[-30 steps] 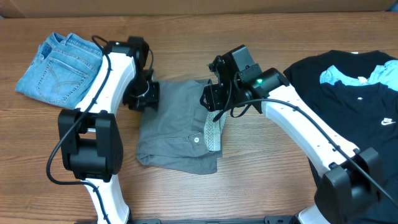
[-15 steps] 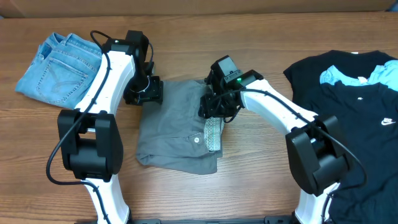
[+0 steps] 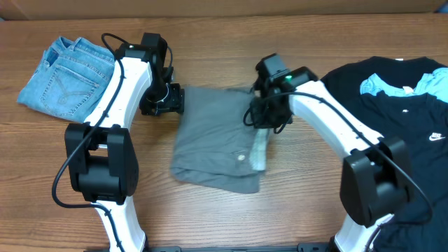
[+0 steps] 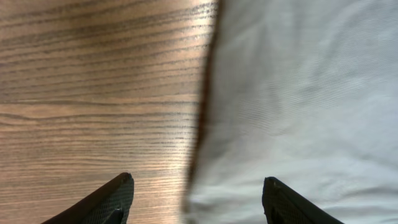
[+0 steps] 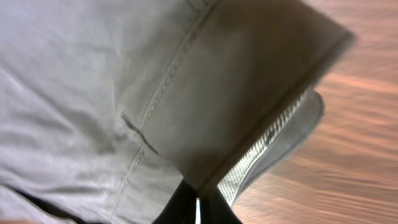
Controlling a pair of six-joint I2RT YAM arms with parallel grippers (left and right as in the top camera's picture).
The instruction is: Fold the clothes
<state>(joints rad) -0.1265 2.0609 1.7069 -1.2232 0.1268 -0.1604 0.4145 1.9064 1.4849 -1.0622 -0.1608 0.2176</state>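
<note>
A wooden table [image 3: 294, 203] fills the overhead view; black T-shirts [image 3: 399, 126] are spread at its right edge; grey shorts [image 3: 210, 140] lie rumpled in the middle; jeans [image 3: 66, 73] sit folded at far left; the right end effector [image 3: 264, 120] is clamped on the shorts' right edge; the left end effector [image 3: 164, 103] hangs with fingers spread at their left edge.

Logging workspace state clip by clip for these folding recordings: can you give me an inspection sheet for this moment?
Surface: wooden table.
Job's things: grey shorts mid-table; folded jeans far left; black T-shirts right.
Clutter: nothing seen.
Grippers: left gripper open at the shorts' left edge; right gripper shut on the shorts' edge.
Cables: black cable looping beside the left arm.
Surroundings: tan strip beyond the table.
</note>
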